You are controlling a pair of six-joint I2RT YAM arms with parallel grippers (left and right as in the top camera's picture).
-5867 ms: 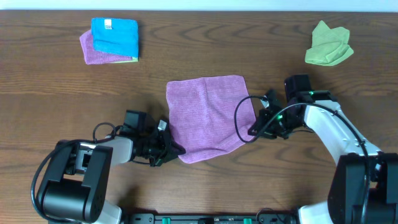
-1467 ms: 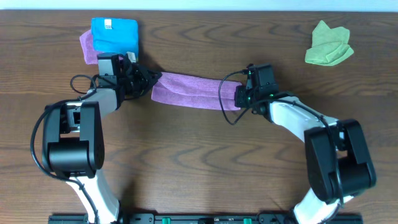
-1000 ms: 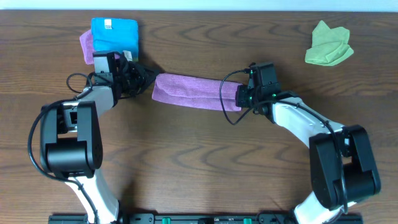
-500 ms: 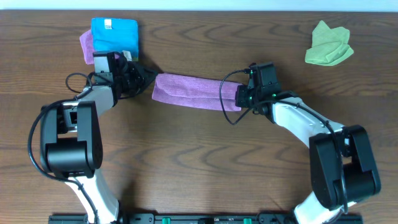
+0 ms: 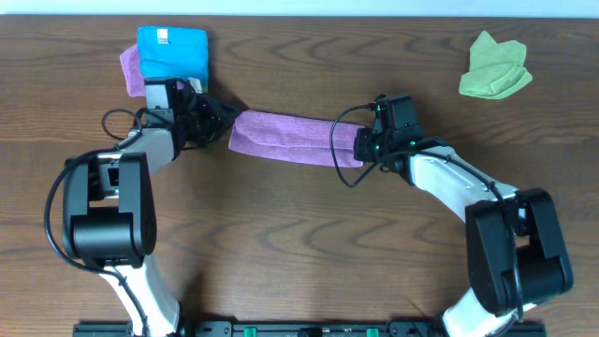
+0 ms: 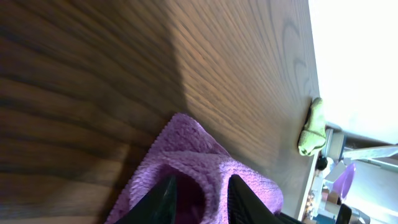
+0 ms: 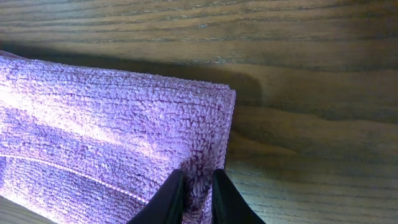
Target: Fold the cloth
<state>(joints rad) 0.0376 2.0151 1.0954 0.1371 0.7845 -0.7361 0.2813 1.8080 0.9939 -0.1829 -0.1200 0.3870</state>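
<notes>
The lilac cloth (image 5: 285, 136) lies as a long folded strip across the middle of the table. My left gripper (image 5: 225, 120) is at the strip's left end. In the left wrist view its fingers (image 6: 199, 193) stand a little apart around a fold of the cloth (image 6: 186, 143), with a dark hollow beside one finger. My right gripper (image 5: 358, 145) is at the strip's right end. In the right wrist view its fingers (image 7: 198, 186) stand slightly apart over the doubled edge of the cloth (image 7: 106, 124) by its corner.
A bright blue cloth (image 5: 173, 51) lies on another purple cloth (image 5: 133, 77) at the back left, close behind my left gripper. A lime-green cloth (image 5: 494, 65) sits crumpled at the back right. A black cable (image 5: 339, 150) loops over the strip's right end.
The cloth lay spread flat near the front; now it is a folded strip farther back. Over the last second both arms have hardly moved; the left jaws have spread slightly.
</notes>
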